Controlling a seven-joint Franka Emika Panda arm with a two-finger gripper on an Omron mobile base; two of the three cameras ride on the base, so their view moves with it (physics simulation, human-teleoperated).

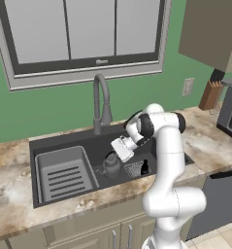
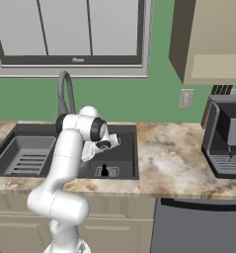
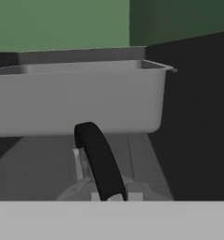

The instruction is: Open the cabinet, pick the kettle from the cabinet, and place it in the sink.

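Observation:
The small dark grey kettle [image 1: 110, 167] sits low in the right half of the dark sink [image 1: 40, 144], beside the grey ribbed tray insert [image 1: 64, 173]. My gripper [image 1: 117, 156] reaches down from the right and is shut on the kettle's arched handle [image 3: 99, 161]. In the hand view the black handle curves up in front of the tray's grey wall [image 3: 76, 98], with the kettle's body [image 3: 80, 191] just below it. I cannot tell whether the kettle touches the basin floor. The beige wall cabinet [image 2: 208, 39] hangs at the upper right.
The tall arched faucet [image 1: 100, 102] stands behind the basin. A dark coffee machine [image 2: 228, 138] and a knife block [image 1: 212, 92] occupy the counter on the right. A small black piece [image 1: 144, 168] sits over the drain. Marbled counter [image 2: 174, 158] surrounds the sink.

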